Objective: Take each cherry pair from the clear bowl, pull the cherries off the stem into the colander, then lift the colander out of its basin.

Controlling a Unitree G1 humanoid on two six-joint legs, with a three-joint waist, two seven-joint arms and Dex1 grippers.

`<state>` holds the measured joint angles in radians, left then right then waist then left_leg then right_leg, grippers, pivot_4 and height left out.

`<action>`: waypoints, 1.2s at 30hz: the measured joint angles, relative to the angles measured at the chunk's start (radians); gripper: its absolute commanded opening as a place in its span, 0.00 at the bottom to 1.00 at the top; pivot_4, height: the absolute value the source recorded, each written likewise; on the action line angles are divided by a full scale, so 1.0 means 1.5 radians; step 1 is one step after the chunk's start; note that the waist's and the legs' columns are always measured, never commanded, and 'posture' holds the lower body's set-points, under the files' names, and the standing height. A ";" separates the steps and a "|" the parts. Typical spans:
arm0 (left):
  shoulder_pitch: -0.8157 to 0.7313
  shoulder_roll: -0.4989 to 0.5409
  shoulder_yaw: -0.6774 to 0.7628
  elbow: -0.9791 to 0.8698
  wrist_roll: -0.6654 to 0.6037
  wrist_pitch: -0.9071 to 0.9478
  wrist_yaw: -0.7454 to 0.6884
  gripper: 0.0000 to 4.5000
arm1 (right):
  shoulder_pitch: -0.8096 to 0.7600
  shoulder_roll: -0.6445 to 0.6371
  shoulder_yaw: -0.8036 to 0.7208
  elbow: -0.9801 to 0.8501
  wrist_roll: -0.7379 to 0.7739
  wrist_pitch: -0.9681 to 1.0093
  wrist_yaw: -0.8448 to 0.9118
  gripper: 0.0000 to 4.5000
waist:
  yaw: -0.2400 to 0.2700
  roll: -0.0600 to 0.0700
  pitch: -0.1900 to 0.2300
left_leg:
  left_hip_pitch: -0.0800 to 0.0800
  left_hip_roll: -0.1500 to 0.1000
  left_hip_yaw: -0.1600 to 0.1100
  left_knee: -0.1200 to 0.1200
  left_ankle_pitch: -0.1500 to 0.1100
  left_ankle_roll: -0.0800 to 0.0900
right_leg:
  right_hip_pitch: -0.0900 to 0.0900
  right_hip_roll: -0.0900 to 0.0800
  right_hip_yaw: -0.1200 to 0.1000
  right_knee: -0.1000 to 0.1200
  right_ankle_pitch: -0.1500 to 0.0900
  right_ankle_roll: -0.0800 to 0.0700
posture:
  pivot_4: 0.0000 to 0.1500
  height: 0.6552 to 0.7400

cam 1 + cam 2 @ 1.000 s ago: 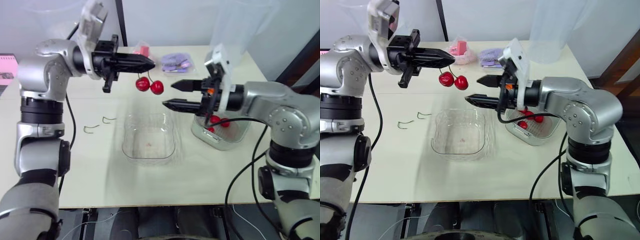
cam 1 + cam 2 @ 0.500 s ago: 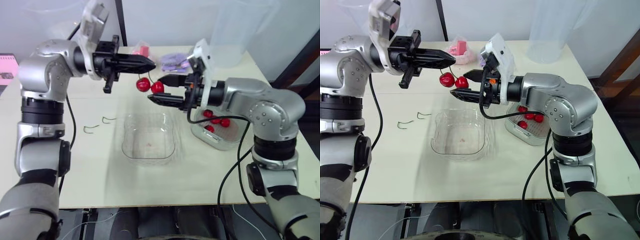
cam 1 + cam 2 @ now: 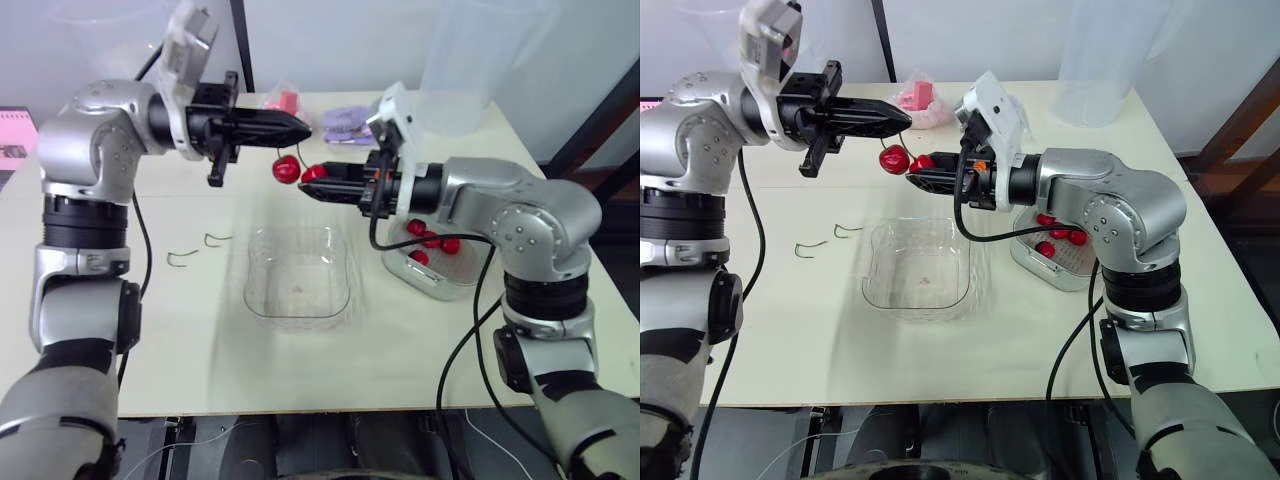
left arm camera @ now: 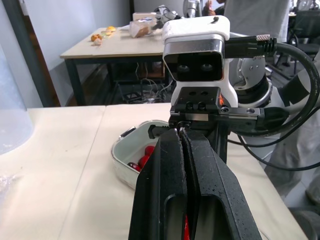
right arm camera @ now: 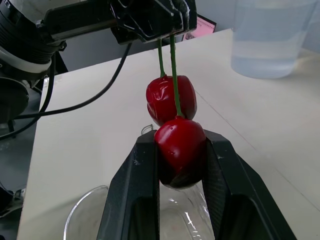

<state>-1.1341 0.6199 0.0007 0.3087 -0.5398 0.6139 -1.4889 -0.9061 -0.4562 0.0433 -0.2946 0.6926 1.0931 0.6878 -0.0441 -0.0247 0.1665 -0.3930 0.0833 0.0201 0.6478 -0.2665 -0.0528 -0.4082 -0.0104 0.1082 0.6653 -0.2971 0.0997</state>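
Bowl (image 3: 298, 272) of clear plastic lies nearest, with the colander (image 3: 468, 262), holding loose cherries (image 3: 432, 240), just to its right. Farther back, in the air, the right gripper (image 5: 181, 142) is clamped on one cherry of the cherry pair (image 5: 171, 97). The left gripper (image 3: 305, 127) pinches the pair's stem.

We see the right tool (image 5: 180, 141) clamped on the lower cherry (image 5: 181, 161). Both stems (image 5: 173, 75) rise into the closed left tool (image 5: 162, 27), above the bench (image 5: 260, 130).
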 measured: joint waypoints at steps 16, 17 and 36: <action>0.005 0.012 0.009 -0.026 -0.013 0.011 0.022 0.00 | 0.163 -0.107 -0.043 -0.056 0.015 0.016 -0.003 0.15 | 0.000 0.000 0.000 | -0.001 0.000 0.000 0.000 0.000 0.000 | 0.000 0.000 0.000 -0.001 0.000 0.000 | 1.00 0.96; 0.005 0.011 0.009 -0.028 -0.014 0.011 0.024 0.00 | 0.171 -0.115 -0.055 -0.069 0.023 0.020 -0.006 0.15 | 0.000 0.000 0.000 | -0.001 0.000 0.000 0.000 0.000 0.000 | 0.000 0.000 0.000 -0.001 0.000 0.000 | 1.00 0.96; 0.044 0.000 0.006 -0.059 -0.026 0.009 0.038 0.00 | 0.353 -0.340 -0.102 0.030 -0.114 -0.126 0.051 0.57 | 0.000 0.000 0.000 | 0.000 0.000 0.000 0.000 -0.001 0.001 | 0.000 0.000 0.001 -0.001 0.000 0.000 | 1.00 0.96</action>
<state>-1.0688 0.6196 0.0100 0.2195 -0.5786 0.6267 -1.4322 -0.3766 -0.9663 -0.1097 -0.2492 0.5209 0.9047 0.7640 -0.0438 -0.0252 0.1667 -0.3933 0.0830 0.0202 0.6475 -0.2673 -0.0513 -0.4080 -0.0100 0.1091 0.6630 -0.2977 0.1003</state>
